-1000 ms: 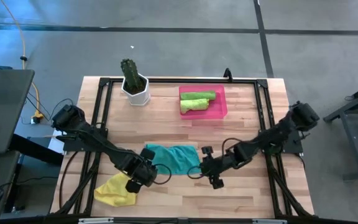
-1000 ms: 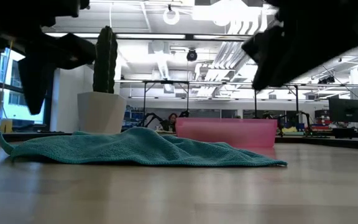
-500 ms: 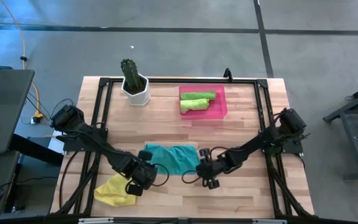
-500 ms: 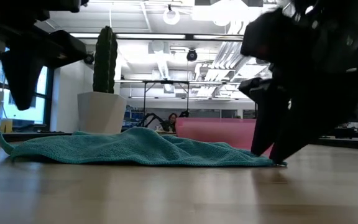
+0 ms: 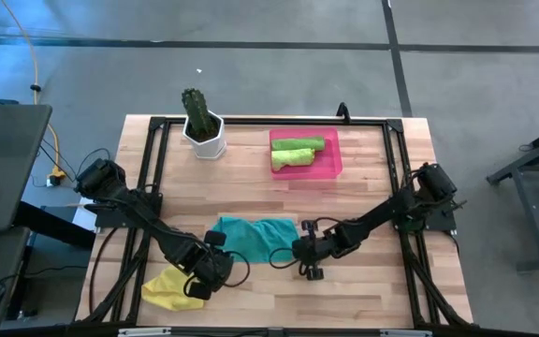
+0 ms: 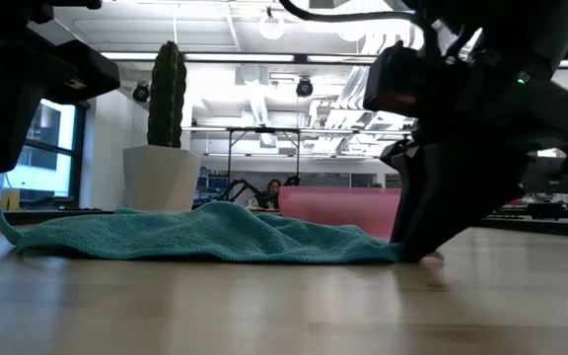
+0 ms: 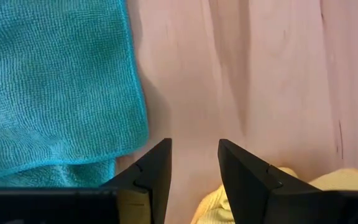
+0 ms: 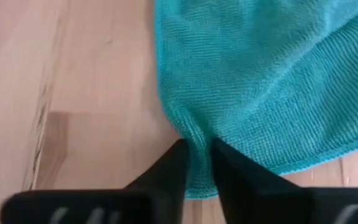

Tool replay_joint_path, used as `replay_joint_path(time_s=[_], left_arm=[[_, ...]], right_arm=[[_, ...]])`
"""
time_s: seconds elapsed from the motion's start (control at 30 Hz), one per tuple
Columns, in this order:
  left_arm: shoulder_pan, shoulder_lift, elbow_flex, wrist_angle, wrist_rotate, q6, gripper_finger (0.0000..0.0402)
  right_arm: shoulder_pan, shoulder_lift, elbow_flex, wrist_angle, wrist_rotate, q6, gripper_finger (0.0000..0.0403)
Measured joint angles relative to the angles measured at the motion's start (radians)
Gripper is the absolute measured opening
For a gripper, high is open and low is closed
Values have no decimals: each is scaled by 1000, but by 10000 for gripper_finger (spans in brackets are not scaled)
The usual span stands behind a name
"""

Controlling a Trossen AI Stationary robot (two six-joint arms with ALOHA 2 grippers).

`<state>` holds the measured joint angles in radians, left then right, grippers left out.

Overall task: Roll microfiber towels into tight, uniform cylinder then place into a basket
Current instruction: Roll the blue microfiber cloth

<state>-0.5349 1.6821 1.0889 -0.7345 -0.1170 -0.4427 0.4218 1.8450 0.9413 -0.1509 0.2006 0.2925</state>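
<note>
At teal towel (image 8: 266, 81) corner, right gripper (image 8: 197, 152) fingers pinching fabric edge on counter (image 5: 372, 281). Left gripper (image 7: 194, 163) fingers spread, empty, between teal and yellow towel (image 5: 171, 288). Pink basket (image 5: 330, 168) holds two green towels (image 5: 296, 152); rolled shape unclear.

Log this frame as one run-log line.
stage: grasp teal towel | right gripper: pinching towel edge | left gripper: open, over bare table between teal and yellow towel | basket: two green towels inside
</note>
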Motion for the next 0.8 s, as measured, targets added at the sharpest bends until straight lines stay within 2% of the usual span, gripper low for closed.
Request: replay_joint_path(time_s=[0.17, 0.47, 0.57, 0.8], left_arm=[[-3, 0, 0, 2, -45, -2, 120], [-3, 0, 0, 7, -125, 12, 120], [-2, 0, 0, 14, -197, -1, 120], [21, 0, 0, 172, -338, -75, 120]], right_arm=[[-2, 0, -1, -3, 0, 74, 8], [-15, -46, 64, -23, -67, 80, 3], [-28, -60, 113, -58, -75, 116, 4], [-56, -67, 240, -174, -84, 209, 2]])
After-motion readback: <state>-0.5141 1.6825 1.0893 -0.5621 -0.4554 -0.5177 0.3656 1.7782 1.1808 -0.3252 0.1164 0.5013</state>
